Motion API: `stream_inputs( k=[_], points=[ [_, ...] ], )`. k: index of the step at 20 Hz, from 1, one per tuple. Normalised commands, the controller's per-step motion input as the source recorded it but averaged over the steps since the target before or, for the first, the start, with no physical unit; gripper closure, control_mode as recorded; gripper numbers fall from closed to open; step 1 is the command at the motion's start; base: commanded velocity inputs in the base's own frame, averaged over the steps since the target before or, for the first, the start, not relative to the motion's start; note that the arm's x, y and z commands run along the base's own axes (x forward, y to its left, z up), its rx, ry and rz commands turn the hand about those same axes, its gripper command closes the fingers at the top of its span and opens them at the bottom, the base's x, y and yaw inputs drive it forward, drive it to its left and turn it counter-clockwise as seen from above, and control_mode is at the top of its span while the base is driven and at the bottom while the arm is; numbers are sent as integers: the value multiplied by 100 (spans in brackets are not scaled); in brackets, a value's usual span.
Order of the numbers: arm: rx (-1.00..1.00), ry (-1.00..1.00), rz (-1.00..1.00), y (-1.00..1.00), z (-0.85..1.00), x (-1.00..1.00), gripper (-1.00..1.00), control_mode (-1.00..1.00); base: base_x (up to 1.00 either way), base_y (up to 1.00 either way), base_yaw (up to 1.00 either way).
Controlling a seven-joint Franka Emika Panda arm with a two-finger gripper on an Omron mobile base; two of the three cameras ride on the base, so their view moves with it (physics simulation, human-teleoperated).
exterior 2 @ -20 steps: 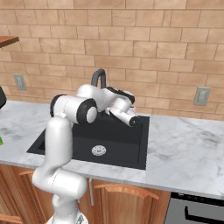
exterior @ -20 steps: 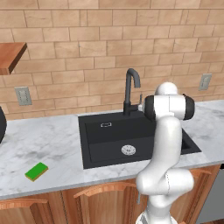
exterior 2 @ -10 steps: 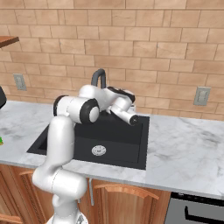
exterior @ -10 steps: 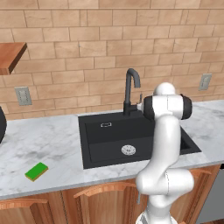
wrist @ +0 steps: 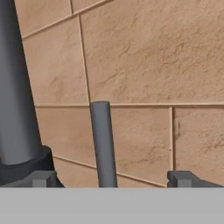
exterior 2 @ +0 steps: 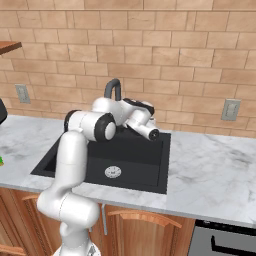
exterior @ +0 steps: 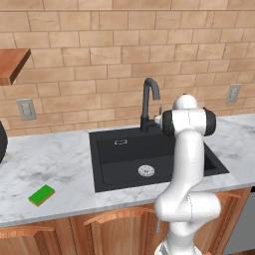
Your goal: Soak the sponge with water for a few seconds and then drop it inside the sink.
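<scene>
The sponge, green on top with a yellow layer beneath, lies flat on the marble counter far left of the sink. The black basin has a round silver drain and is dry; no water runs from the gooseneck tap. My gripper is open at the tap's base behind the basin, pointing at the brick wall. In the hand view the thin tap lever stands upright between the two fingertips, touching neither. The tap's thick column is at the left.
Marble counter runs on both sides of the sink, with wood cabinets below. A wooden shelf hangs at the upper left. Wall outlets sit on the brick wall. A dark round object stands at the far left edge.
</scene>
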Motion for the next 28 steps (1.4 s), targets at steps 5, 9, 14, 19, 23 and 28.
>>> stream_inputs(
  k=[5,9,14,19,23,28],
  points=[
    [0,0,0,0,-3,23,-100,-100,0,0,0],
    [0,0,0,0,-4,22,-100,-100,0,0,0],
    [0,0,-1,-1,-1,9,-100,-100,0,0,0],
    [0,0,-5,-8,0,0,-100,-100,0,0,0],
    [0,0,-7,-18,-3,0,-100,-100,0,0,0],
    [0,0,-10,-21,-4,0,-100,-100,0,0,0]
  ],
)
